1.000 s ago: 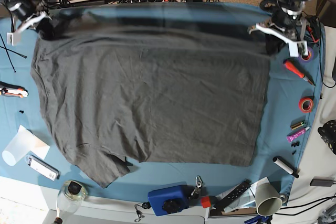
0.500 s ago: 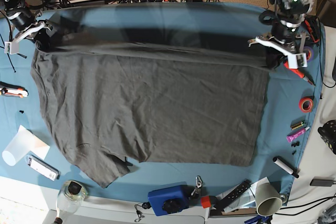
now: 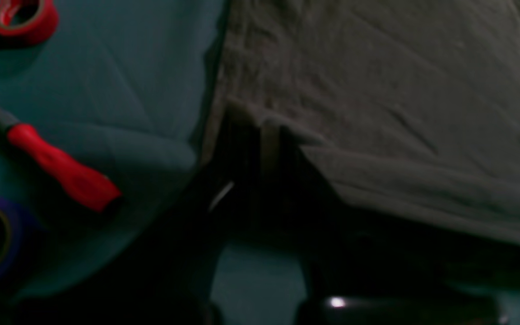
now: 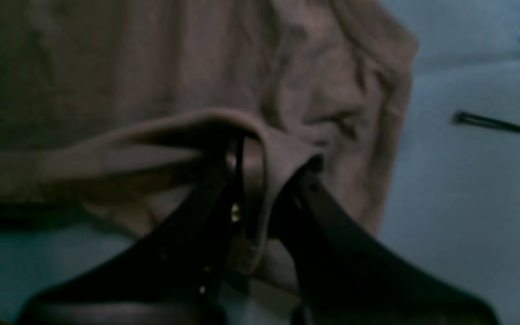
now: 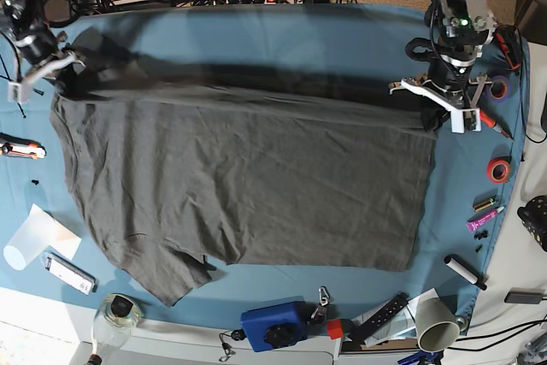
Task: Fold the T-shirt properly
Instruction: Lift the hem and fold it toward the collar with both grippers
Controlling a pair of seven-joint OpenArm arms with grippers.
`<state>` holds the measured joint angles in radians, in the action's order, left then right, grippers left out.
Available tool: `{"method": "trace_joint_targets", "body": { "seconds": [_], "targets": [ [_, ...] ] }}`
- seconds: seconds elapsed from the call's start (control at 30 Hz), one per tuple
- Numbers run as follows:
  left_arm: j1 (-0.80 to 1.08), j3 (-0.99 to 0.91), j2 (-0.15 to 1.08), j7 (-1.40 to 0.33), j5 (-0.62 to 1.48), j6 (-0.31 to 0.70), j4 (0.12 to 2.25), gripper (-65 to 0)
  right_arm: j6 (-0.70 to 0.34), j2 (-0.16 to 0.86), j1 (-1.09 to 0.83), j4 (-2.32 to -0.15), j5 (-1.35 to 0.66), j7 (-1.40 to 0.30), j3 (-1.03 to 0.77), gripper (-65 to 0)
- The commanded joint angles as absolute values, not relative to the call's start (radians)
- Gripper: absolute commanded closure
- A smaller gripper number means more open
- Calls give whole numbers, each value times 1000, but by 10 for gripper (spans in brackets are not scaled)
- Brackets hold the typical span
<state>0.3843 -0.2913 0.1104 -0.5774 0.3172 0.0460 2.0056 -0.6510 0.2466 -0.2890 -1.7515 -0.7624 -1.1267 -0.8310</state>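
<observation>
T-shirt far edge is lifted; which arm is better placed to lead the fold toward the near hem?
Neither clearly: the right gripper and the left gripper each pinch a far corner of the T-shirt, so both should carry it together.

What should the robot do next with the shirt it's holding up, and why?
Probably keep carrying the lifted far edge toward the near hem. Both the left gripper and the right gripper have their jaws shut on corners of the T-shirt. That edge hangs stretched between them above the blue cloth, while the rest lies flat, so the fold is only begun.
</observation>
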Motion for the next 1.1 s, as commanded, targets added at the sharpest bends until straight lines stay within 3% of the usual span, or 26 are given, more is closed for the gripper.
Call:
{"method": "trace_joint_targets", "body": {
  "seconds": [0.0, 0.2, 0.47, 1.07],
  "targets": [
    [376, -280, 126, -537, 300, 49, 2014, 0, -653, 266, -276, -1767, -761, -1082, -811, 0],
    [315, -230, 142, -523, 231, 0, 1909, 0, -601, 266, -207, -1767, -609, -1017, -719, 0],
    [236, -229, 142, -523, 231, 1, 1827, 0, -596, 266, -154, -1744, -554, -975, -699, 0],
    [55, -229, 142, -524, 231, 2, 1640, 0, -593, 266, 147, -1355, -521, -964, -699, 0]
  ]
}}
